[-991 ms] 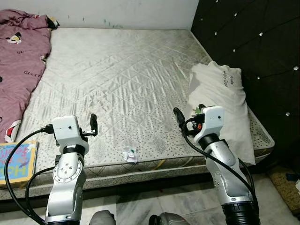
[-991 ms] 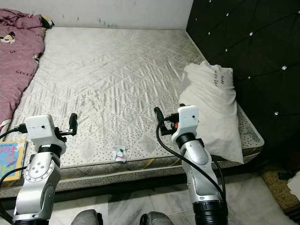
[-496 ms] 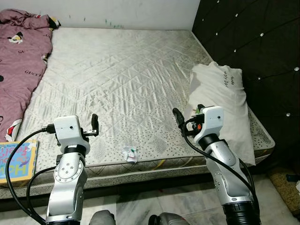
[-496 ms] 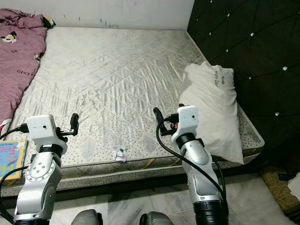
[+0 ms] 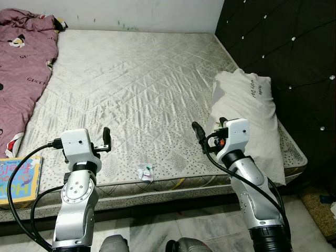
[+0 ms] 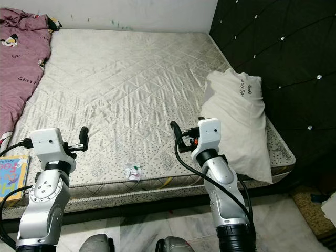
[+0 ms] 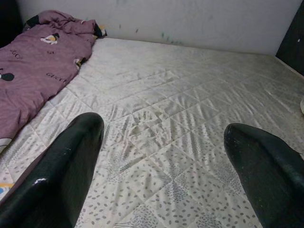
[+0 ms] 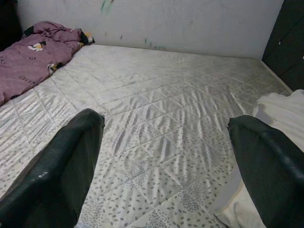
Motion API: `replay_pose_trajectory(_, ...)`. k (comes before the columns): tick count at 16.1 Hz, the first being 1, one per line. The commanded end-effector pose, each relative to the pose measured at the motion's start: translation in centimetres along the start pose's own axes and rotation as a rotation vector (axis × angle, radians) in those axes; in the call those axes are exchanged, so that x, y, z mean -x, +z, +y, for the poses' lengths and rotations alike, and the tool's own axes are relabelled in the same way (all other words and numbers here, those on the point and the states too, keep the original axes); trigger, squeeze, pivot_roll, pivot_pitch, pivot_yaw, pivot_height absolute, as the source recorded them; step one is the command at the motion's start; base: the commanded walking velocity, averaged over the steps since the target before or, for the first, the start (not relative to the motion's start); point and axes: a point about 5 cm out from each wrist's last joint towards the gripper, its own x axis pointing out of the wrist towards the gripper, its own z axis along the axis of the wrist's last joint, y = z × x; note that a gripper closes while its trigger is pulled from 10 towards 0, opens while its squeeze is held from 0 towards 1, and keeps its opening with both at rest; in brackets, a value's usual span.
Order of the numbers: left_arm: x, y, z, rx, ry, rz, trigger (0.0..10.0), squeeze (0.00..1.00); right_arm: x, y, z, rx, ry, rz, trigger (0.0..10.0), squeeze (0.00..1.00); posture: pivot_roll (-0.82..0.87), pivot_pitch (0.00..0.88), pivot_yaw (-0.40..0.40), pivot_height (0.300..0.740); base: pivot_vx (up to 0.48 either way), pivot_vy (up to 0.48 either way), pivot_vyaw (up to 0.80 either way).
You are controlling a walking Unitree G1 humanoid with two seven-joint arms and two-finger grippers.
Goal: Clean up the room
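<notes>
A small crumpled white wrapper [image 5: 145,172] lies near the front edge of the bare quilted mattress [image 5: 136,84]. My left gripper [image 5: 105,140] hovers over the mattress's front edge, left of the wrapper, open and empty; the left wrist view shows its fingers [image 7: 61,175] wide apart. To the right of the wrapper my right gripper [image 5: 198,131] is open too, its fingers [image 8: 66,166] spread over the mattress beside a white pillow [image 5: 247,110]. A purple blanket [image 5: 21,68] is bunched along the left side. A colourful book [image 5: 18,178] lies at the front left corner.
A black tufted headboard [image 5: 283,47] rises on the right and a white wall [image 5: 136,13] runs along the far side. Pale floor tiles [image 5: 205,226] show below the mattress edge. Something small and white lies on the floor at the far right [image 6: 331,202].
The view has hardly changed, and the book sits at about the same place in the picture. Both grippers hold their places, still open.
</notes>
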Motion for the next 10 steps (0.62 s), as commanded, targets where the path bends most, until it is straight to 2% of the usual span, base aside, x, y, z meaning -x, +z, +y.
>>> replay_pose_trajectory(1,-0.15,0.67,-0.19,-0.008,-0.002,-0.020,10.0,0.00,-0.22,0.74,-0.05,0.006,0.011,-0.021,10.0,0.00,0.06,0.042,-0.095,0.720,0.000,0.000,0.00)
replay_pose_trajectory(7,-0.25,0.69,-0.31,-0.008,-0.006,-0.017,10.0,0.00,-0.28,0.80,-0.02,0.002,0.021,-0.021,10.0,0.00,0.05,0.047,-0.096,0.640,0.000,0.000,0.00)
replay_pose_trajectory(10,-0.25,0.70,-0.32,-0.009,-0.007,-0.017,10.0,0.00,-0.29,0.80,0.02,0.000,0.026,-0.021,10.0,0.00,0.05,0.047,-0.096,0.630,0.000,0.000,0.00)
